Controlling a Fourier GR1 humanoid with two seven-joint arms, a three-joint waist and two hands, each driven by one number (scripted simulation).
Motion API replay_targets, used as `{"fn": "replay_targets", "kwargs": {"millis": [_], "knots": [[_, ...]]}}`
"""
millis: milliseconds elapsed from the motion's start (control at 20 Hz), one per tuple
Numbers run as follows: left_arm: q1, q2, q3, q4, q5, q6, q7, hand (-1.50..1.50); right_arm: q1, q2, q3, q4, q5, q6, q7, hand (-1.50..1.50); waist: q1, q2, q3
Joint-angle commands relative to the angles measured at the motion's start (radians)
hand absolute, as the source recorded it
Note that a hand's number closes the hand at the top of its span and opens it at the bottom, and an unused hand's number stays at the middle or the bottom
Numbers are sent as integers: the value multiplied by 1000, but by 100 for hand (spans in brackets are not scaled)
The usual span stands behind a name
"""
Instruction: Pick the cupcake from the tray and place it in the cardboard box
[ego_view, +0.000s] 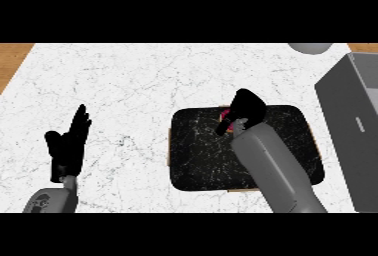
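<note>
A dark marbled tray (199, 160) lies on the white marble counter, right of centre. Over its far edge my right hand (246, 107) curls down around the cupcake (227, 116), of which only a pink-red sliver shows beside the fingers. The rest of the cupcake is hidden under the hand. The box (354, 125) looks grey here and stands at the right edge, its open inside facing up. My left hand (68, 145) rests open at the left, fingers pointing up, far from the tray.
A grey rounded object (311, 47) sits at the counter's far edge, right of centre. Wooden floor (13, 57) shows past the counter's left edge. Bare marble lies between the left hand and the tray.
</note>
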Motion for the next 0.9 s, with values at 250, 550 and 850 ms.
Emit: {"fn": "replay_targets", "kwargs": {"millis": [250, 550, 850], "knots": [[-7, -20, -1, -19, -29, 4, 20, 0, -43, -18, -9, 36, 115, -54, 17, 150, -7, 0, 0], [14, -21, 23, 13, -24, -10, -6, 0, 134, -62, 98, -127, 116, 20, -162, 150, -25, -6, 0], [36, -13, 43, 8, -13, 9, 5, 0, 303, -135, 389, -220, 76, 127, -616, 150, -81, -40, 3]]}}
